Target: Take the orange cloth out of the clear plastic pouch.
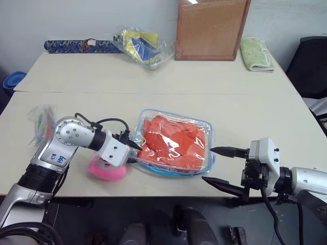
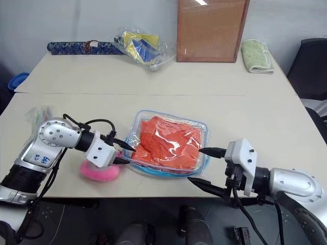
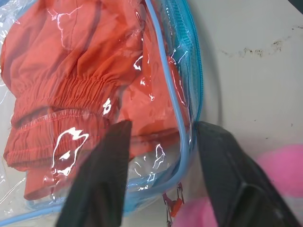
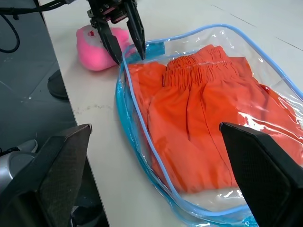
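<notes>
We see the clear plastic pouch [image 1: 173, 145] lying flat near the table's [image 1: 153, 81] front edge, with the orange cloth [image 1: 173, 143] folded inside it. At the pouch's nine o'clock side our left gripper [image 4: 124, 35] straddles the blue zip edging, one finger on either side of the rim, narrowed but not visibly pinching it. A pink plush toy [image 1: 106, 169] sits just beside that gripper. At the pouch's four o'clock our right gripper [image 1: 219, 166] hangs with fingers spread wide, holding nothing.
</notes>
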You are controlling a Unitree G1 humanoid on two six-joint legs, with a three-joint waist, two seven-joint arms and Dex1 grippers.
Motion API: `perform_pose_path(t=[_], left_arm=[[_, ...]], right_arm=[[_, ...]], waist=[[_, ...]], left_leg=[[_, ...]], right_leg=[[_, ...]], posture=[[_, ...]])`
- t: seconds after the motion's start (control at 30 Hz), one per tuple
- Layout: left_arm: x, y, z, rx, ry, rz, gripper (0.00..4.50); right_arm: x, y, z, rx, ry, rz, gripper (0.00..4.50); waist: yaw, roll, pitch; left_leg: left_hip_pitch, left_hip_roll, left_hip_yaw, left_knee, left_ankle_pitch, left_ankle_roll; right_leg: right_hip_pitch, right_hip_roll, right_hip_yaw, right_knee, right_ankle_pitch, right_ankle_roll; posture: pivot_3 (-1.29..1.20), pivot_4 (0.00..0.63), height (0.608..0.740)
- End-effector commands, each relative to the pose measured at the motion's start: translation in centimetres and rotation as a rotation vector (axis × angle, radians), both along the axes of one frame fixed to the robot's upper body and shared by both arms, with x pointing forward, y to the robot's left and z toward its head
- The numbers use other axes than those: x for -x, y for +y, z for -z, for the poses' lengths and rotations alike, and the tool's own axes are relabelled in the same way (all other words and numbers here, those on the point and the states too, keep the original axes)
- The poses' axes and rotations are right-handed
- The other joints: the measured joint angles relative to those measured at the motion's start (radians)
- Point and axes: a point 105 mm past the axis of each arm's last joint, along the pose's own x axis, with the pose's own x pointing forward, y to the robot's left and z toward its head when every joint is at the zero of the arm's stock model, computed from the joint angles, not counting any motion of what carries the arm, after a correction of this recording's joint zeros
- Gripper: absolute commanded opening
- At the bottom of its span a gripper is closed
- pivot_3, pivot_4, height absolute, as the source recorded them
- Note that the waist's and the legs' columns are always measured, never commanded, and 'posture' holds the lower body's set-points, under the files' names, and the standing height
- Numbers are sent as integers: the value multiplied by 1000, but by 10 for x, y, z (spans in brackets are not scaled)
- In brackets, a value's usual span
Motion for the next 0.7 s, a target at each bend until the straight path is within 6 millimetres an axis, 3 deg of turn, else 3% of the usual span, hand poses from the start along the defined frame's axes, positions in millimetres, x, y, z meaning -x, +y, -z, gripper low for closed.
perform_pose_path(t=[0.03, 0.1, 0.47, 0.7], left_arm=[[-2, -2, -6, 18, -25, 4, 661], [-3, -2, -7, 18, -28, 4, 31], [7, -3, -20, 74, 153, -51, 11], [8, -12, -37, 222, 316, -127, 11]], right_arm=[[3, 1, -8, -6, -50, -6, 4500], [2, 1, -8, -6, -51, -3, 4500], [-1, -3, -8, 10, -64, 6, 4500], [-1, -2, -8, 19, -75, 2, 4500]], waist=[[0, 0, 0], [0, 0, 0], [-1, 0, 0], [0, 0, 0]], left_leg=[[0, 0, 0, 0, 0, 0], [0, 0, 0, 0, 0, 0], [-1, 0, 0, 0, 0, 0], [-1, 0, 0, 0, 0, 0]], right_leg=[[0, 0, 0, 0, 0, 0], [0, 0, 0, 0, 0, 0], [0, 0, 0, 0, 0, 0], [0, 1, 0, 0, 0, 0]], posture=[[0, 150, 740], [0, 150, 740], [0, 150, 740], [0, 150, 740]])
